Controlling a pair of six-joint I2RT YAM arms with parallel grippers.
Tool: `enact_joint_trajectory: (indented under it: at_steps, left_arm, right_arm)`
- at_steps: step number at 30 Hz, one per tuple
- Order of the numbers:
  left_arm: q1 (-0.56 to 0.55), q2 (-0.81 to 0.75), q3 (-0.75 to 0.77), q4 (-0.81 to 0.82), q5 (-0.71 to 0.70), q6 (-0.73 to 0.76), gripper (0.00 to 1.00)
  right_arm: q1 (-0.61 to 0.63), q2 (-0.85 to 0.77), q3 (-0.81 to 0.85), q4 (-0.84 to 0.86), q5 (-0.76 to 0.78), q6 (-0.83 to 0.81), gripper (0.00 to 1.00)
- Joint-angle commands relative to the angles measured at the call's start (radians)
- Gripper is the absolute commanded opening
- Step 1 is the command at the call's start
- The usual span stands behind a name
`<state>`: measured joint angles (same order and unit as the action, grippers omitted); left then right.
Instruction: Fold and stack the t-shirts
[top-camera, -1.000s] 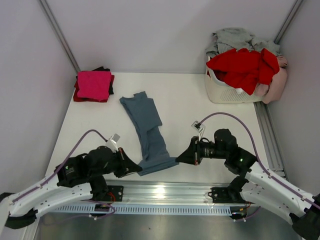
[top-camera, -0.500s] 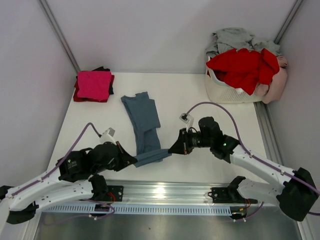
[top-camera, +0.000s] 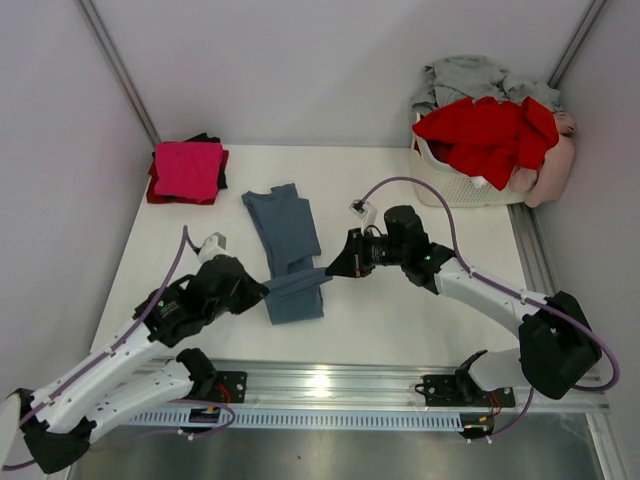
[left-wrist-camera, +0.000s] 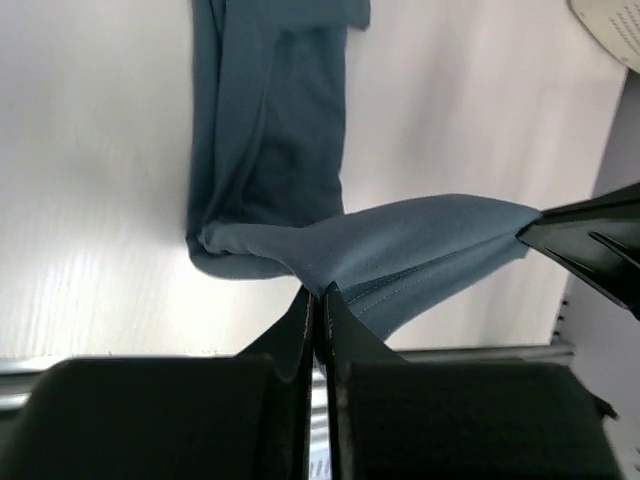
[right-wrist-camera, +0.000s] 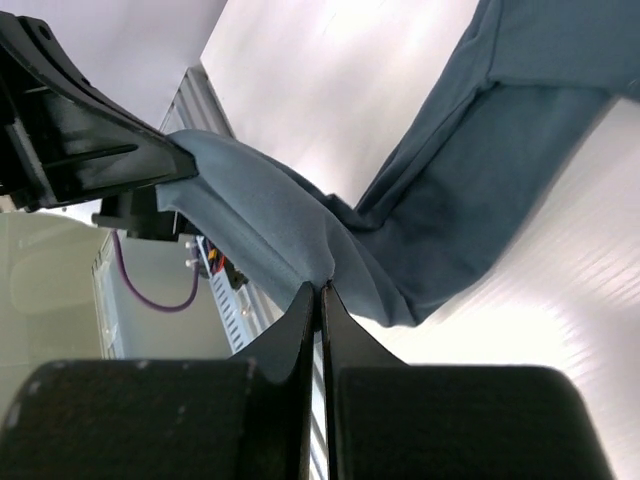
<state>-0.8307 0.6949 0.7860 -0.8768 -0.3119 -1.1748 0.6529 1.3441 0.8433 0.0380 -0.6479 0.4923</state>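
Where the white surface (top-camera: 400, 320) is nearest, each of the two pincers is pressed together on the one slate blue-grey t-shirt (top-camera: 290, 235). The left pincer (top-camera: 262, 292) pinches the left end of its near hem and the right pincer (top-camera: 330, 270) pinches the right end. Both wrist views show the tips of the left pincer (left-wrist-camera: 320, 295) and the right pincer (right-wrist-camera: 320, 290) meeting on the cloth, with the hem raised between them. Beyond the lifted hem, the rest of that t-shirt lies flat as one long narrow strip running away from the pincers. Well to its far left sits one small stack: a folded magenta t-shirt (top-camera: 188, 168) on top, with a black t-shirt (top-camera: 207, 138) and a dark red t-shirt (top-camera: 160, 196) showing at the edges beneath. Well to its far right stands one white slatted basket (top-camera: 450, 188) holding three loose garments: a red t-shirt (top-camera: 485, 130) heaped in front, a grey t-shirt (top-camera: 470, 75) behind, and a pale pink t-shirt (top-camera: 555, 165) draped over the side.
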Motion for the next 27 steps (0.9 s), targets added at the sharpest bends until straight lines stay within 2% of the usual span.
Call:
enact_joint_trajectory:
  at_steps: [1, 3, 12, 19, 27]
  left_arm:
    - [0.123, 0.057, -0.027, 0.065, -0.007, 0.176, 0.0]
    - [0.175, 0.103, -0.016, 0.117, 0.011, 0.214, 0.0]
    - [0.281, 0.279, 0.019, 0.268, 0.098, 0.313, 0.0]
    - [0.324, 0.359, 0.001, 0.328, 0.157, 0.33, 0.0]
    - [0.367, 0.433, -0.037, 0.391, 0.2, 0.34, 0.0]
  right_arm:
    - [-0.05, 0.036, 0.06, 0.065, 0.045, -0.028, 0.0]
    - [-0.071, 0.059, 0.071, 0.085, 0.044, -0.02, 0.0]
    - [-0.119, 0.252, 0.183, 0.122, 0.022, -0.009, 0.0]
    - [-0.127, 0.381, 0.247, 0.146, -0.007, 0.025, 0.0]
    - [-0.127, 0.454, 0.254, 0.169, -0.012, 0.037, 0.0]
